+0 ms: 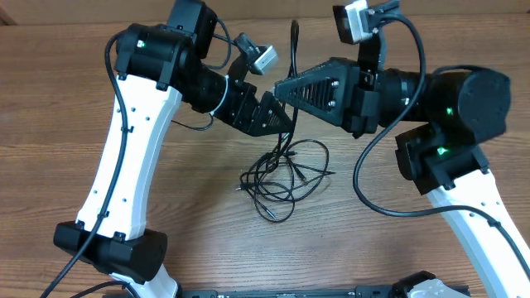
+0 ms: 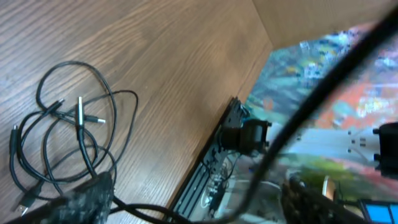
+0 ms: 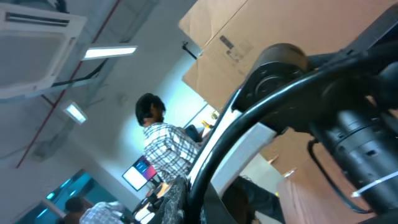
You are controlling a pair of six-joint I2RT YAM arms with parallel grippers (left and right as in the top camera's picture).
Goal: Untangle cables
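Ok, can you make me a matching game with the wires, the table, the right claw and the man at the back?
Things:
1 cables
2 table
3 right gripper
4 man

Matches:
A brown wood
B checked shirt
C shut
D black tangled loops

Pairs: 1-D, 2-A, 3-C, 4-B

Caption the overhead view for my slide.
Left gripper and right gripper, close together above a loose tangle of black cables on the wooden table, one strand running past them.
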